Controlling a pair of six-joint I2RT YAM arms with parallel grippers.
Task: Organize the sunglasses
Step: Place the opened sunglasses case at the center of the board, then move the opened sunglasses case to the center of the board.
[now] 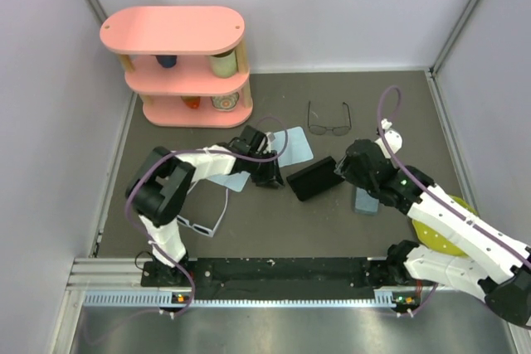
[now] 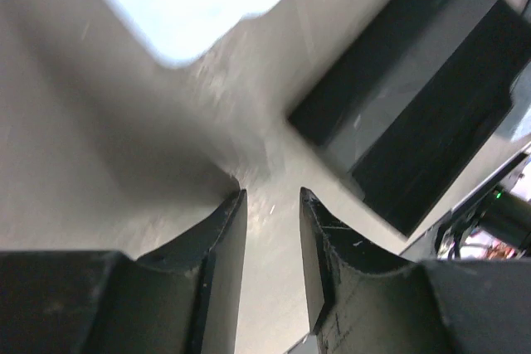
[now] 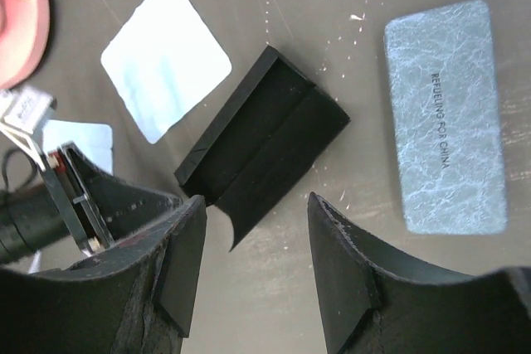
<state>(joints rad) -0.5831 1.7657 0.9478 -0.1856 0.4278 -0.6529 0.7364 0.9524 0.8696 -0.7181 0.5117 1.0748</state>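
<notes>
While the open black case (image 1: 314,178) lies between both grippers, a blue cloth (image 1: 292,145) and grey-blue case (image 3: 445,113) beside it, we see the left gripper (image 2: 272,205) low, jaws slightly apart and empty, and the right gripper (image 3: 253,213) spread above the black case. Wire sunglasses (image 1: 329,122) lie crosswise beyond, temples pointing away; white sunglasses (image 1: 199,225) rest by the left arm's base.

Black case (image 1: 314,178) lies open mid-table, grey-blue case (image 3: 445,113) just right of it, light blue cloth (image 1: 294,145) behind, pink shelf (image 1: 174,31) back-left, yellow disc (image 1: 431,240) far right.

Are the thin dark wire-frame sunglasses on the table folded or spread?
Spread: in the top view, both temples of the thin dark wire-frame sunglasses extend straight back from the lenses.
</notes>
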